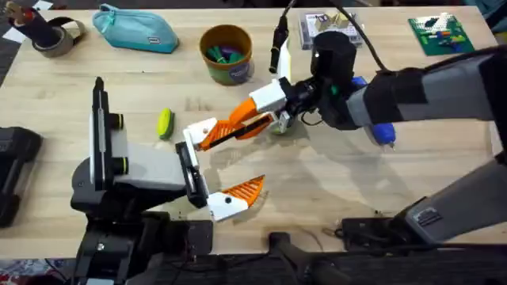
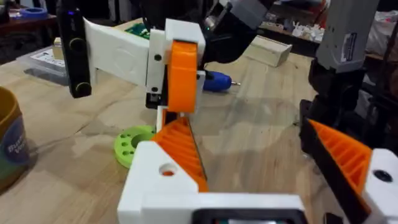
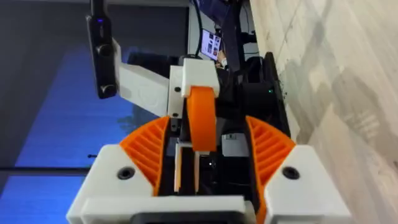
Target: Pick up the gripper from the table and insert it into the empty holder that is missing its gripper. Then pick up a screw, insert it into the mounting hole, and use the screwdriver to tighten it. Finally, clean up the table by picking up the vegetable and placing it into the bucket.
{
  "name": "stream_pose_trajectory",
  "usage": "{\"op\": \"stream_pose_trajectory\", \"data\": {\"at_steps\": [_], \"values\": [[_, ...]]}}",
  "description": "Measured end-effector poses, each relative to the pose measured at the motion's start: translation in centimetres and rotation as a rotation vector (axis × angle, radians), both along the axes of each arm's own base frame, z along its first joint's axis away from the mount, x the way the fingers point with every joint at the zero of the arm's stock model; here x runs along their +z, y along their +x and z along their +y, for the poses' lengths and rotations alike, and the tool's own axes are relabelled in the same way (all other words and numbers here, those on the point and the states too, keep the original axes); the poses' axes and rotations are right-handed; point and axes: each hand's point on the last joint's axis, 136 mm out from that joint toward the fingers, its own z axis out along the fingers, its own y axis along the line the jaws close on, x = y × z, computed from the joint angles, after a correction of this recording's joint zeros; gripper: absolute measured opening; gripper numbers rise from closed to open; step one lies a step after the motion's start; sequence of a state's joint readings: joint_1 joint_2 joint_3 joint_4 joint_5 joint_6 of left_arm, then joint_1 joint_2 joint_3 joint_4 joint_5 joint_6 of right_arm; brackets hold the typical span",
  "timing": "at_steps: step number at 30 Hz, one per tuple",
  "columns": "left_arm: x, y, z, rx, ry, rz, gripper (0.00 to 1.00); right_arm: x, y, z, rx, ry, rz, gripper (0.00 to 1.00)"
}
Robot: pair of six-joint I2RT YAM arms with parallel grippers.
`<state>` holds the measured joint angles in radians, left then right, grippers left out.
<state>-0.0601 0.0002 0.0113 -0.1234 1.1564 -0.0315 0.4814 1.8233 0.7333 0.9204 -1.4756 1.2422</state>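
At table centre, the gripper (image 3: 202, 118) sits at the holder (image 1: 200, 129), apparently unfastened. Your right gripper (image 3: 206, 123) straddles it, spread wide; the left gripper (image 2: 242, 124) is likewise wide. Snagging it while retracting could dislodge it.

We find the bucket (image 1: 226, 54) at upper centre of the overhead frame, with a pouch (image 1: 136, 30) to its left and a tape roll (image 1: 57, 36) in the upper left corner. Below the bucket and to its left lies the vegetable (image 1: 164, 123). The right gripper (image 1: 218, 136) sits mid-frame; the left gripper (image 1: 215, 172) just below it. A toy-brick baseplate (image 1: 440, 33) occupies the upper right.
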Motion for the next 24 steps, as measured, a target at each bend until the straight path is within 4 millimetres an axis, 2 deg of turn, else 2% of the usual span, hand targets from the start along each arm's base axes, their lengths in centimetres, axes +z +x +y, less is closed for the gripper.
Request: {"op": "stream_pose_trajectory", "data": {"at_steps": [4,9,10,24], "values": [[0.00,0.00,0.00,0.000,0.000,0.000,0.990,0.39,0.11,0.08,0.001,0.004,-0.004,0.448],[0.00,0.00,0.00,0.000,-0.001,0.002,0.990,0.43,0.00,0.03,0.008,-0.003,0.016,0.061],[0.00,0.00,0.00,0.000,-0.001,0.004,0.990,0.45,-0.02,0.02,0.010,-0.004,0.019,0.023],[-0.01,0.00,0.00,0.001,-0.005,0.013,0.990,0.11,0.09,0.06,-0.012,-0.011,0.024,0.009]]}}
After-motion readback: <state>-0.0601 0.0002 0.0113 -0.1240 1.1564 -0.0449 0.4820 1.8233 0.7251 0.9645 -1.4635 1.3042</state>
